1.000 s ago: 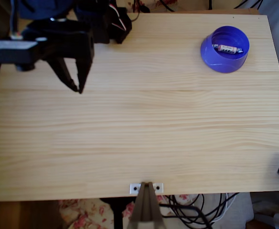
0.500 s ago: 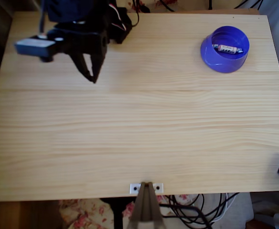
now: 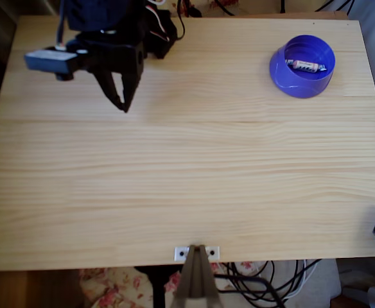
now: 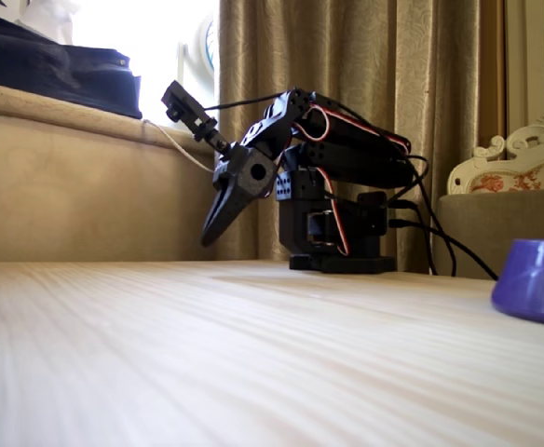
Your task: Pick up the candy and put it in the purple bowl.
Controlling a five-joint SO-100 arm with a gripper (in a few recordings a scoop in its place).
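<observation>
In the overhead view the candy lies inside the purple bowl at the upper right of the frame; any print on its wrapper is too small to read. The black gripper hangs at upper left over the pale wooden table, fingers nearly together and holding nothing, well apart from the bowl
</observation>
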